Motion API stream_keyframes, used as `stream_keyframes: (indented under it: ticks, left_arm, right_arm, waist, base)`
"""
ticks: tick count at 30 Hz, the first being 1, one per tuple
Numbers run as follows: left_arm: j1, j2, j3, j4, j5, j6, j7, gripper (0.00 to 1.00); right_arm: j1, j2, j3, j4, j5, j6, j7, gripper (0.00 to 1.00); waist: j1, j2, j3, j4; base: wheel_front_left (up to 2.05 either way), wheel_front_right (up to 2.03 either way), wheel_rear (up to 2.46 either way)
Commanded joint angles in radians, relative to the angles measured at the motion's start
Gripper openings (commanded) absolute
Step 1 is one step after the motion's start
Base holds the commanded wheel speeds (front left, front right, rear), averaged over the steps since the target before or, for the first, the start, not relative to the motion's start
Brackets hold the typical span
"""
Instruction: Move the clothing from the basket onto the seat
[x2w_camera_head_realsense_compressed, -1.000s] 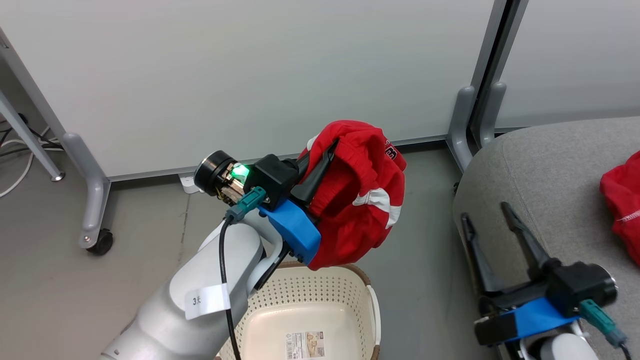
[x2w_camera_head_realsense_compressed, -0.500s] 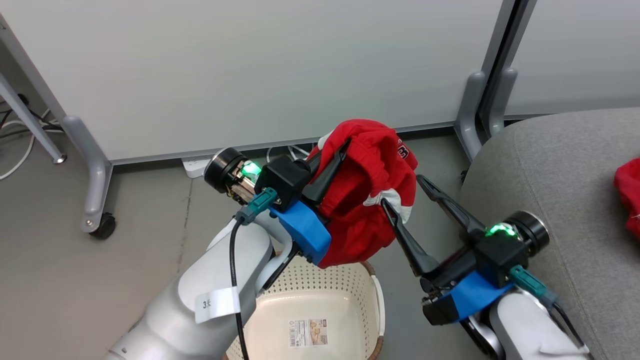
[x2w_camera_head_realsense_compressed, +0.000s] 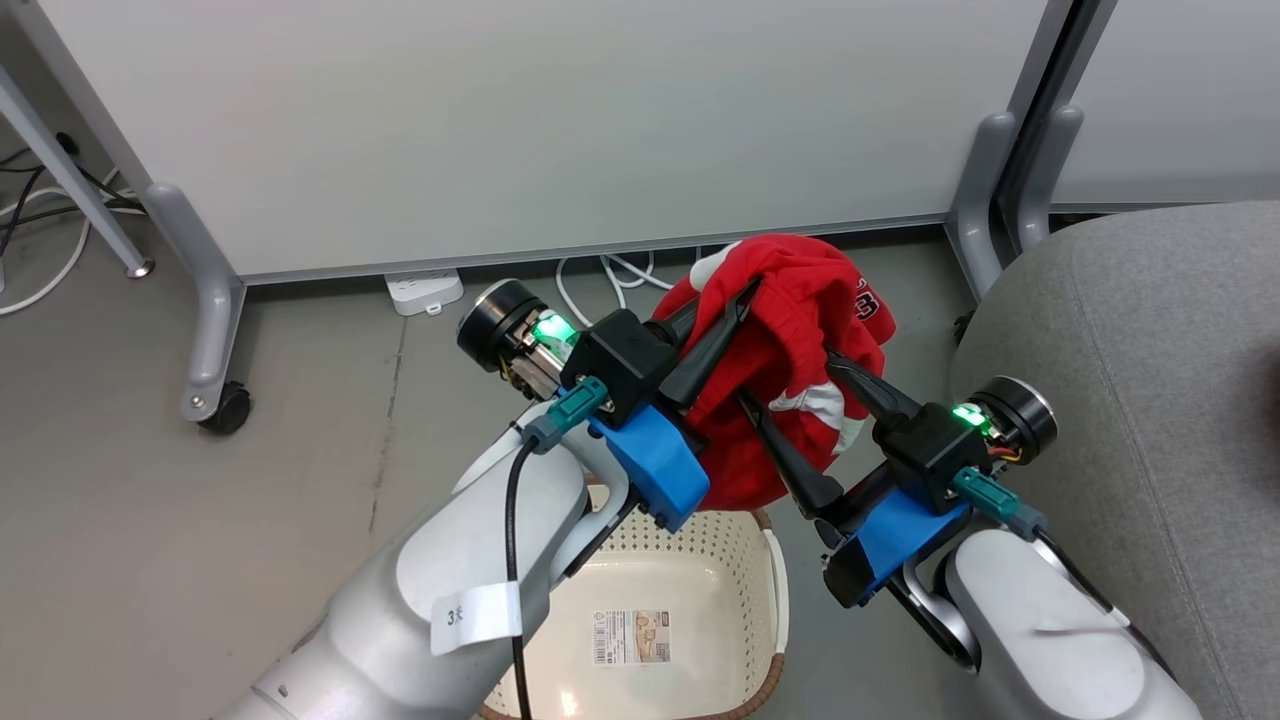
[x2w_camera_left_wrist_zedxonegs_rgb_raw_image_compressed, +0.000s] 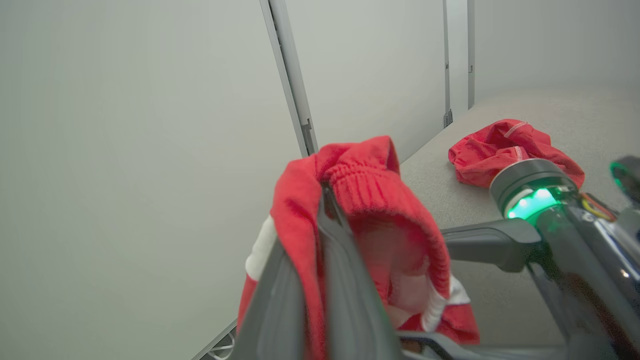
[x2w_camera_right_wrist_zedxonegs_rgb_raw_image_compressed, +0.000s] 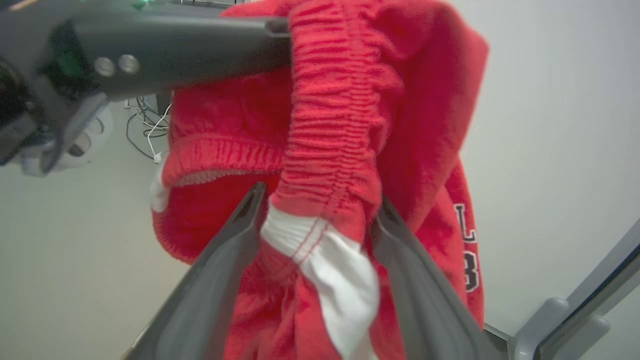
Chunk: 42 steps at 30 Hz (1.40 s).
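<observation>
One red garment hangs above the basket; the left gripper pinches its waistband tight, the right gripper stands wide, fingers astride a fold.

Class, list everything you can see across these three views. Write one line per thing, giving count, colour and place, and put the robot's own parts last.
clothing: two, bright red with white stripes; this one held up above the basket, the other lying on the seat
basket: one, cream-white with a brown rim; on the floor
seat: one, light grey; right of the basket
partition panels: two, white; behind
power strip: one, white; floor by the panels
cables: white; floor
left gripper: one, dark; shut on the raised garment
right gripper: one, dark; open, fingers either side of a fold
</observation>
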<state>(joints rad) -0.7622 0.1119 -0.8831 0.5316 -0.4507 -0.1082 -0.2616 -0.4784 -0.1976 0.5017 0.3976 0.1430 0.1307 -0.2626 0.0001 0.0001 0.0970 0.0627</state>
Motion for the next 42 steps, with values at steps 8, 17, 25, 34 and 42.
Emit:
stream_keyframes:
  ticks: [8,17,25,34,42]
  left_arm:
    - [-0.021,-0.008,0.0,-0.01,0.013,-0.008,-0.005,0.0]
    - [-0.012,-0.01,0.005,-0.003,0.018,-0.012,-0.005,0.0]
    - [-0.006,-0.008,0.01,0.0,0.021,-0.014,-0.005,0.0]
    - [-0.002,-0.01,0.019,0.009,0.026,-0.011,-0.005,1.0]
    - [0.0,-0.006,0.024,0.01,0.038,-0.01,-0.005,1.0]
  right_arm:
    - [-0.053,0.021,0.034,0.096,0.037,0.0,-0.003,0.0]
    - [-0.06,0.016,0.051,0.105,0.056,0.0,-0.003,0.0]
    - [-0.056,0.015,0.053,0.1,0.06,0.0,-0.003,0.0]
    - [-0.047,0.014,0.052,0.095,0.063,0.0,-0.003,0.0]
    - [-0.037,0.01,0.047,0.087,0.064,0.0,-0.003,0.0]
  waist:
    - [-0.0001,-0.0001,0.01,0.007]
    - [-0.0001,-0.0001,0.006,0.001]
    - [-0.0001,-0.0001,0.004,0.0]
    - [-0.0001,-0.0001,0.004,-0.002]
    - [-0.0001,-0.0001,0.01,-0.009]
  base:
    - [0.0,0.0,0.0]
    - [0.0,0.0,0.0]
    - [0.0,0.0,0.0]
    - [0.0,0.0,0.0]
    - [0.0,0.0,0.0]
